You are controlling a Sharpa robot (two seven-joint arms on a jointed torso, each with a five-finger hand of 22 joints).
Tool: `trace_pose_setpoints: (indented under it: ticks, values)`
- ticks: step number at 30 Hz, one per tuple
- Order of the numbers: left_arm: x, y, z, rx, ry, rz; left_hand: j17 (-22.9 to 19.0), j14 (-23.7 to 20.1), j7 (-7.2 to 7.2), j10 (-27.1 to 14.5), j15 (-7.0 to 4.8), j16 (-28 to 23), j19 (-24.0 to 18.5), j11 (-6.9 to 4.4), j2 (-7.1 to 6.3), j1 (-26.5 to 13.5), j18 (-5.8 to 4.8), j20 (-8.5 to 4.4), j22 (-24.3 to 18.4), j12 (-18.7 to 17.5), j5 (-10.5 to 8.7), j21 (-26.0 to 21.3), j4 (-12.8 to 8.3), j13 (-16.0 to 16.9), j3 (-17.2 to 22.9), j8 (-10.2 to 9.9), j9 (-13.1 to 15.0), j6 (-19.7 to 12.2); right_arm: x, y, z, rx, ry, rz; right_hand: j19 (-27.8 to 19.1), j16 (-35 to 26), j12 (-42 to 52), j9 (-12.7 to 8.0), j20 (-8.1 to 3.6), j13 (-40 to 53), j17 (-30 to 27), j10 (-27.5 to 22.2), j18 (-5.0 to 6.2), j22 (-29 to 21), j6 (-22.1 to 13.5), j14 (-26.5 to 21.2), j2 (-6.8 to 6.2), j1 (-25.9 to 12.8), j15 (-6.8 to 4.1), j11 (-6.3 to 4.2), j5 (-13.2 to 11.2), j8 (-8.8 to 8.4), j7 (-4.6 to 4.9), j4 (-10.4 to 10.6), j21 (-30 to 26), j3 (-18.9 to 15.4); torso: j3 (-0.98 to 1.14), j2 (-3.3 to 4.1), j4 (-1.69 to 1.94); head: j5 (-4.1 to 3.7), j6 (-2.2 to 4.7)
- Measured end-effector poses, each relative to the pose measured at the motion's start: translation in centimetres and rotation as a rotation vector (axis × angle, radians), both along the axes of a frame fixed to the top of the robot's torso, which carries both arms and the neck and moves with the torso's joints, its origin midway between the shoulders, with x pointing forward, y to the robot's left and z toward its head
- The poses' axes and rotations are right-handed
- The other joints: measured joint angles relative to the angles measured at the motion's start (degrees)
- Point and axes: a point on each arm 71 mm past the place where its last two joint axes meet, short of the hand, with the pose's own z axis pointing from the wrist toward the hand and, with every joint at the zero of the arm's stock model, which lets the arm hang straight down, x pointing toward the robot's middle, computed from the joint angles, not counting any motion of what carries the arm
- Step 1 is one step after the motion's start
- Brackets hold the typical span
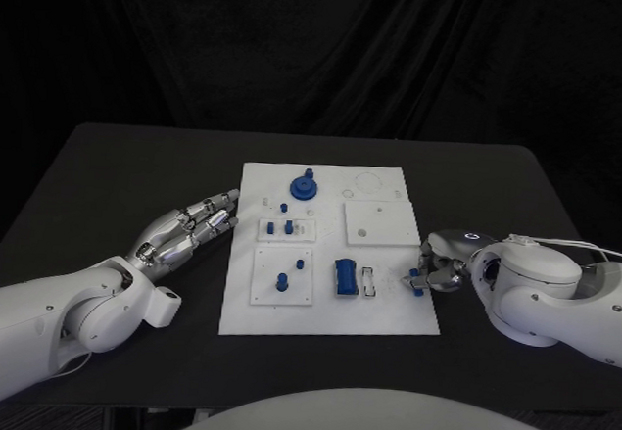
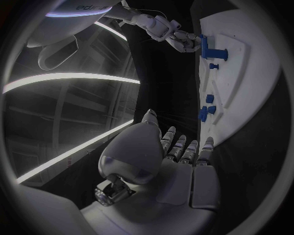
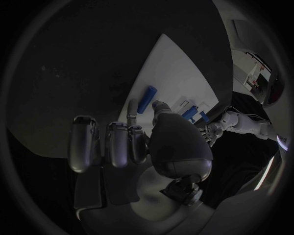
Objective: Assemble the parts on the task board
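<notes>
A black table (image 1: 131, 165) stands before a dark curtain and carries the white task board (image 1: 390, 313) in its middle.

Nearest the robot, by the board's right edge, the right hand (image 1: 442, 267) reaches in over the rim. A small blue part (image 1: 418, 280) lies at its fingertips, at the board's right edge. Whether the fingers really pinch it or only touch it I cannot tell; the fingers look curled close around it. Just beside it toward the middle are a white slotted holder (image 1: 373, 282) and a blue block (image 1: 345, 277), and then a plate with small blue pegs (image 1: 284, 278) near the board's left edge.

The left hand (image 1: 198, 223) rests outside the board's left edge, fingers side by side and straight, holding nothing.

Farther off come another small plate with blue pegs (image 1: 287, 227), a plain white square plate (image 1: 380, 223), and at the far edge a blue gear-like disc (image 1: 303, 186) with a knob.

The risk, as I judge it, is at the right edge: the small part is so close to the rim that a weak or skewed pinch could push it off onto the table. The bulky hand could also knock the block or holder beside it. The board itself may slide, since no hand holds it.
</notes>
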Motion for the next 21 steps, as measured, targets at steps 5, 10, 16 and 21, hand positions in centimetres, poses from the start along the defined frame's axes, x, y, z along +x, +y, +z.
trace_pose_setpoints:
  ticks: [5, 10, 16, 21]
  values:
    - [0.02, -0.02, -0.02, 0.0, 0.0, 0.0, 0.0, 0.0, 0.0, 0.0, 0.0, 0.0, 0.0, 0.0, 0.18, 0.18, 0.0, 0.0, -0.05, 0.0, 0.29, 0.0, -0.16, 0.0, 0.16, 0.0, 0.0, 0.0, 0.13, 0.17, -0.13, 0.004, 0.006, -0.002, -0.15, -0.03, 0.0, -2.16, 0.26, 0.0, 0.0, 0.06, 0.0, -0.01, 0.43, -0.05, 0.51, 3.11, 0.36, 0.46, 7.36, -2.65, 0.4, -0.42, -0.21, 1.28, -0.02, -0.02, 0.03, -0.16, 0.0]
    - [0.03, -0.09, -0.04, 0.0, 0.0, -0.001, 0.01, 0.0, 0.0, 0.0, 0.0, 0.0, 0.0, 0.0, 0.25, 0.25, 0.0, 0.0, -0.05, 0.0, 0.67, 0.0, -0.32, 0.0, 0.32, 0.0, 0.0, 0.0, 0.29, 0.26, -0.19, 0.013, 0.013, -0.009, -0.15, -0.26, 0.0, -2.09, 0.26, 0.0, 0.0, 0.06, -0.01, -0.01, 0.76, -0.05, 0.14, 7.8, 0.36, 0.46, 15.23, -4.03, 0.52, -1.5, -0.57, 4.55, -0.02, -0.05, 0.04, -0.13, 0.0]
    - [0.03, -0.09, -0.06, 0.0, 0.001, -0.001, -0.03, 0.0, 0.12, -0.21, 0.0, 0.0, 0.0, 0.21, 0.53, 0.53, 0.0, 0.0, -0.05, 0.0, 1.34, 0.0, -0.55, 0.0, 0.55, 0.0, -0.01, -0.12, 0.4, 0.31, -0.24, 0.04, 0.02, -0.028, 0.05, -0.55, 0.0, 1.08, 0.46, 0.0, 0.0, -0.03, 0.0, -0.01, 0.9, 0.05, -0.96, 11.05, 0.47, 0.78, 17.49, -5.27, 1.18, -2.5, -1.75, 8.71, -0.01, -0.07, 0.04, 0.02, 0.0]
    - [0.02, -0.05, -0.08, 0.0, 0.001, -0.001, -0.04, -0.21, 0.21, -0.21, 0.21, 0.0, 0.0, 0.21, 0.78, 0.78, 0.0, 0.0, -0.05, 0.0, 2.1, 0.0, -0.95, 0.0, 0.96, 0.0, 0.0, -0.21, 0.42, 0.08, -0.29, 0.099, 0.022, -0.079, -0.06, -0.55, 0.0, 1.32, 0.75, 0.0, 0.0, -0.06, 0.0, -0.01, 0.67, -0.09, -1.8, 13.01, 0.73, 1.0, 14.86, -6.33, 1.49, -1.21, -2.0, 10.83, 0.0, -0.08, 0.04, 0.05, 0.0]
